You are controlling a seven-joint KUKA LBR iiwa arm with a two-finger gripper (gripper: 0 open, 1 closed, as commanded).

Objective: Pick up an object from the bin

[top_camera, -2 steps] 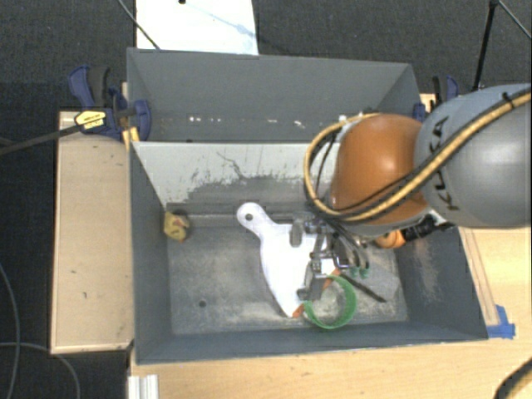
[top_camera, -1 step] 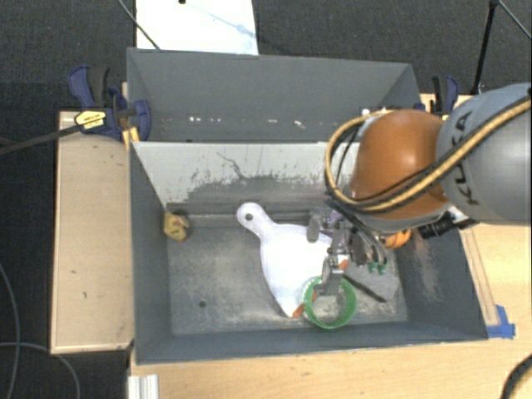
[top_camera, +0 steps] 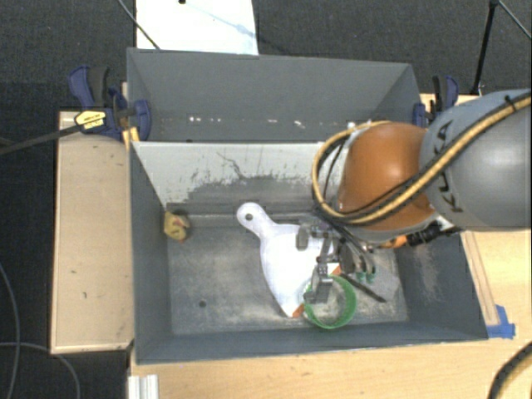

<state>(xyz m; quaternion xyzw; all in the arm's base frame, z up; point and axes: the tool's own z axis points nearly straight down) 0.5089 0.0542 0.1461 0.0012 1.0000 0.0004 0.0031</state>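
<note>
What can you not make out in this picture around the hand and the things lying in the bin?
White scoop-shaped piece: its right edge is covered by the hand, camera view.
Green ring: its rear arc lies behind the hand; contact unclear.
Orange bit beside the ring: too small to name.
Tan lump by the left wall: too small to identify.
Bin floor at right: partly hidden under the arm's orange cover.

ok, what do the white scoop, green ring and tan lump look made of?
The scoop: probably moulded plastic, since it is evenly white and smooth with a faint sheen. The ring: glossy green, so plastic or rubber; can't tell which. The lump: dull tan with an uneven surface; material unclear, maybe foam or wood.
</note>
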